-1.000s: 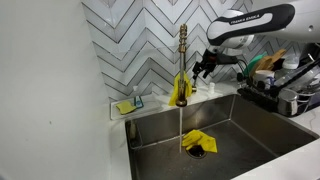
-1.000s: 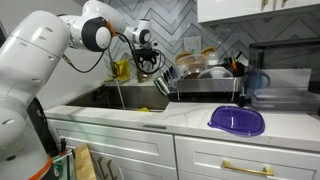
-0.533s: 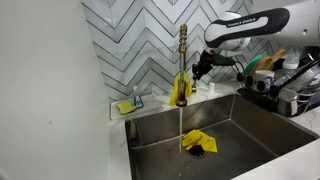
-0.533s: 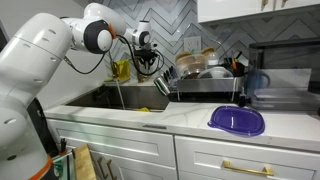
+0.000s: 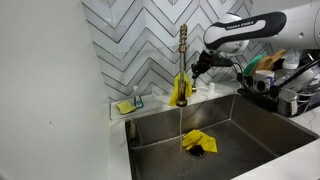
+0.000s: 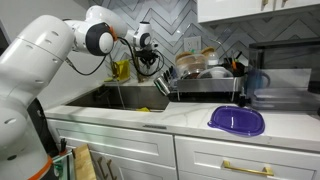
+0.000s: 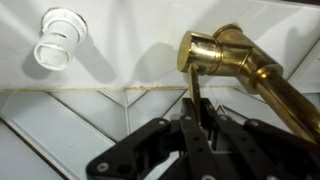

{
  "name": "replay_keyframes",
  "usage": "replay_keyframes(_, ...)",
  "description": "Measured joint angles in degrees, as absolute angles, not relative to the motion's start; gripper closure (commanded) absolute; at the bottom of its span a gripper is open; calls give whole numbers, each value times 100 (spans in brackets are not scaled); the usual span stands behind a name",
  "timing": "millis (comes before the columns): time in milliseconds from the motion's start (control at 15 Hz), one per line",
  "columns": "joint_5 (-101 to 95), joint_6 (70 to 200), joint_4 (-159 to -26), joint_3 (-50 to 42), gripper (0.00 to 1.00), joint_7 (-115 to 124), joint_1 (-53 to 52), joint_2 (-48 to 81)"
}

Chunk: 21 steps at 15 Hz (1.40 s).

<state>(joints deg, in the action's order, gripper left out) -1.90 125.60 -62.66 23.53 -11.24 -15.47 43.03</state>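
Observation:
A brass faucet (image 5: 183,62) (image 7: 238,57) rises behind the sink (image 5: 245,120). Its thin brass lever handle (image 7: 196,96) sticks up from the faucet's valve. My gripper (image 5: 199,68) (image 6: 148,62) (image 7: 201,132) is shut on this lever, with the black fingers (image 7: 187,140) pressed against it from both sides. A thin stream of water (image 5: 180,125) appears to fall from the spout into the basin. In the wrist view the lever's upper end is hidden between the fingers.
A yellow cloth (image 5: 198,142) lies on the sink floor, and something yellow (image 5: 181,95) hangs at the faucet base. A sponge holder (image 5: 127,105) sits on the ledge. A full dish rack (image 5: 285,85) (image 6: 205,75) stands beside the sink. A purple lid (image 6: 237,120) lies on the counter. A white round fitting (image 7: 57,40) is on the ledge.
The gripper has moved in slightly toward the faucet, and its jaws have gone from wide open to shut on the lever handle.

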Motion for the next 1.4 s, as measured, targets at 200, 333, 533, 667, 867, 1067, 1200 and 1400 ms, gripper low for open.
replay_keyframes(200, -197, 12524, -6249, 2353, 97, -1124, -1552, 4304)
replay_keyframes(333, -204, 12446, -6216, 2355, 97, -1161, -1558, 4304)
replay_keyframes(533, -210, 12337, -6182, 2371, 97, -1430, -1561, 4297)
replay_keyframes(667, -211, 12265, -6168, 2388, 97, -1661, -1556, 4290)
replay_keyframes(867, -211, 12165, -6145, 2412, 97, -1976, -1546, 4286)
replay_keyframes(1067, -212, 12138, -6144, 2428, 97, -2188, -1543, 4281)
replay_keyframes(1200, -212, 12130, -6145, 2429, 97, -2270, -1545, 4277)
replay_keyframes(1400, -244, 12128, -6145, 2429, 97, -2290, -1556, 4273)
